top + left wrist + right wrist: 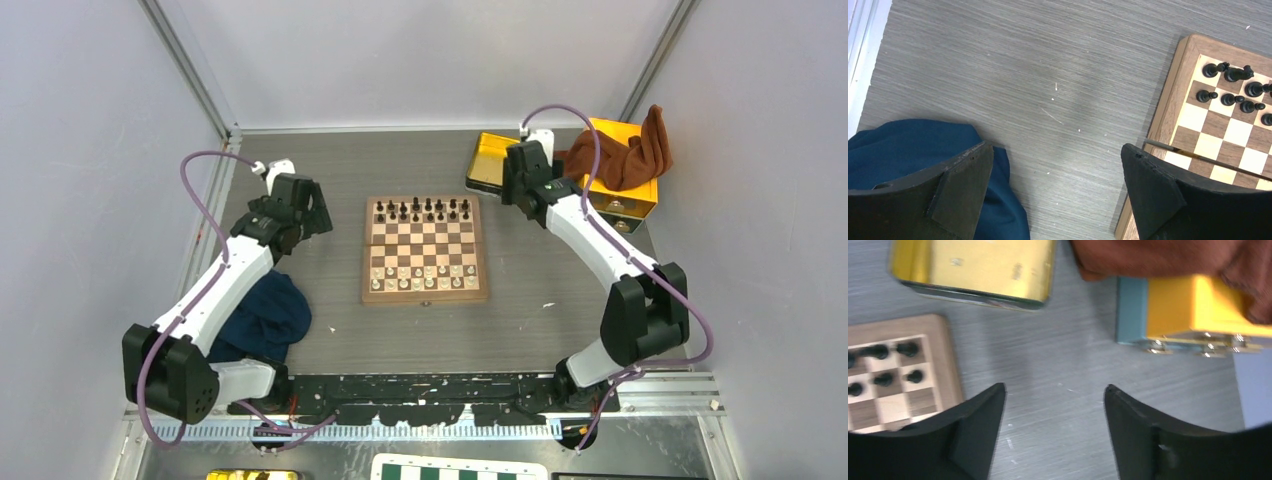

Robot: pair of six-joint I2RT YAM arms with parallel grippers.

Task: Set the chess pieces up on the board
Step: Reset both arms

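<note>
The board [425, 296] lies in the middle of the table. Dark chess pieces [425, 208] fill its two far rows and cream ones [425, 276] its two near rows. My left gripper [320, 220] hovers off the board's left side. In the left wrist view it [1058, 146] is open over bare table, with the board's edge [1168, 100] and dark pieces [1228, 85] at the right. My right gripper [508, 195] hangs just past the board's far right corner. In the right wrist view it [1054, 387] is open and empty, with the board's corner [948, 355] and dark pieces [893, 365] at the left.
A blue cloth [265, 315] lies under the left arm [908, 145]. A yellow tin [490, 160] [978, 265] sits at the back right, beside a yellow box [625, 195] [1193, 305] with a brown cloth [635, 150] draped on it. A green-and-white board [460, 470] lies past the near edge.
</note>
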